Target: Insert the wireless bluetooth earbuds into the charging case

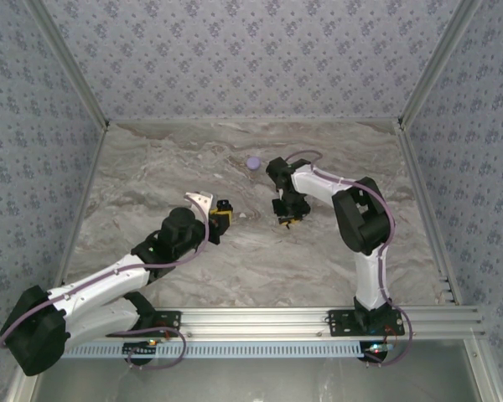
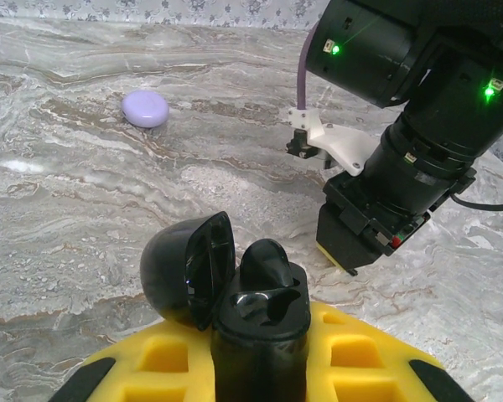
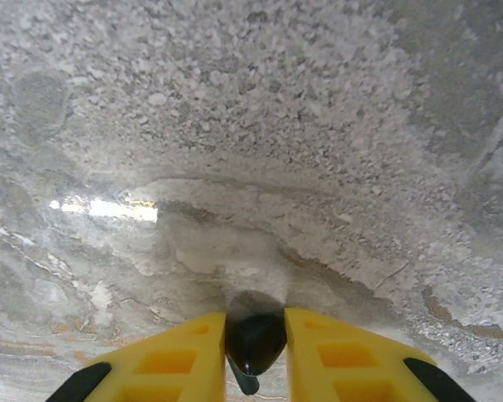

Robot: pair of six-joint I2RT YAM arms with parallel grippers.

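The table (image 1: pixel 151 176) was grey veined marble, enclosed by walls (image 1: pixel 235 50) in lilac floral paper. A pale lilac disc (image 1: pixel 252 163) lay toward the far side. In the top view, the fingertips were too small to resolve. The left gripper (image 2: pixel 260 373) was clamped on the charging case (image 2: pixel 260 322), its lid (image 2: pixel 184 268) hinged open, with one rounded black piece (image 2: pixel 264 260) seated inside. The right gripper (image 3: pixel 256 322) pinched an earbud (image 3: pixel 253 345) above the marble.
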